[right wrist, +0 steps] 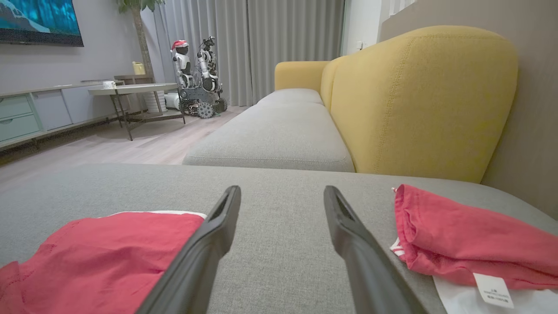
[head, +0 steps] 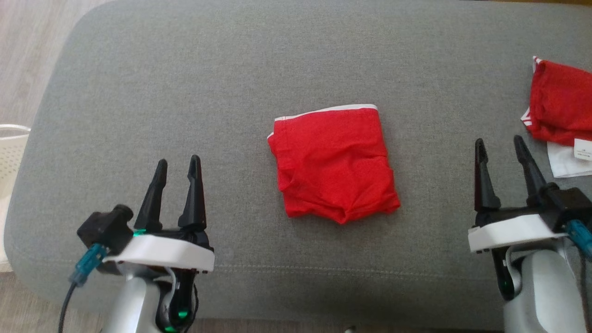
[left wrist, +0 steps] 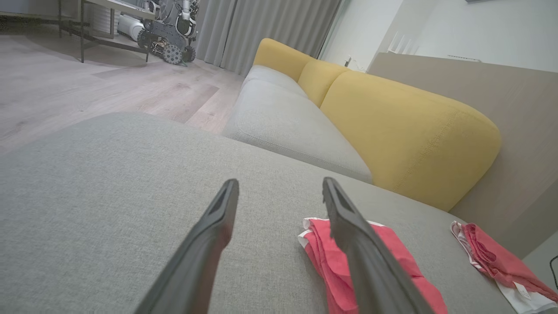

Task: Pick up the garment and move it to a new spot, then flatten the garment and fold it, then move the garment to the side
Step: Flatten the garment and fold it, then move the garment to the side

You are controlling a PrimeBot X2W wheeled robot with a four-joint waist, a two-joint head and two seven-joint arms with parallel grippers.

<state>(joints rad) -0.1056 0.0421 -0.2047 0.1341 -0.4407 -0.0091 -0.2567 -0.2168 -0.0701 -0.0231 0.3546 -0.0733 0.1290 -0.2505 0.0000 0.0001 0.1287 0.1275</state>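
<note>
Ok, status: the garment point(head: 334, 162) is folded into a rough square and lies flat at the middle of the grey cushion point(head: 185, 69). Its white waistband edge faces the cushion's far side, and there are some wrinkles, with the fabric bunched a bit at the near edge. Nothing is touching it. The left jaws are over the cushion's near-left part, spread wide, with nothing between the two dark fingers point(head: 194, 194). The right jaws are over the cushion's near-right part, also spread wide and holding nothing, fingers point(head: 481, 175) pointing toward the cushion's far side. Can't tell how high either sits above the cushion fabric. The left wrist view shows the garment point(left wrist: 327, 261) partly behind one finger; the right wrist view has it point(right wrist: 109, 253) low on the cushion, partly behind the left finger. A second red garment point(head: 559, 106) is crumpled at the cushion's right edge, lying on a white piece with a label point(head: 571, 162). A white basket point(head: 11, 152) sits just off the cushion's left edge. The yellow backrest point(right wrist: 418, 104) stands beyond the cushion. Another robot point(right wrist: 196, 74) is parked well beyond the cushion, by the curtains.
</note>
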